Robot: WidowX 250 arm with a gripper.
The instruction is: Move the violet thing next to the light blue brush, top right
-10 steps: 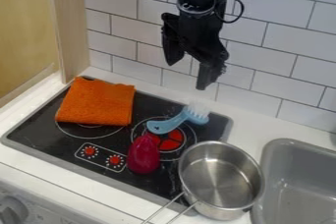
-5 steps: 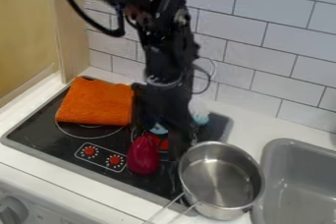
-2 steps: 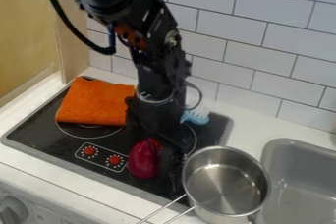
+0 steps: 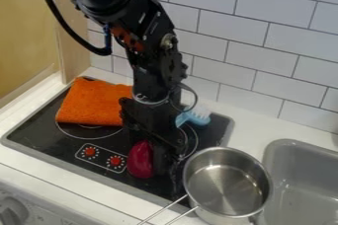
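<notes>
I have lowered my pincer (image 4: 161, 162) beside the violet thing (image 4: 140, 160) on the stove (image 4: 39, 123), and the pot (image 4: 228, 184) has shifted sinkward, so a grasp looks near before the move to the brush (image 4: 195, 117), though I cannot tell whether I grip yet.

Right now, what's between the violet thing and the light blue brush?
In the camera view, the black arm, hiding much of the stovetop between the violet thing and the brush.
</notes>
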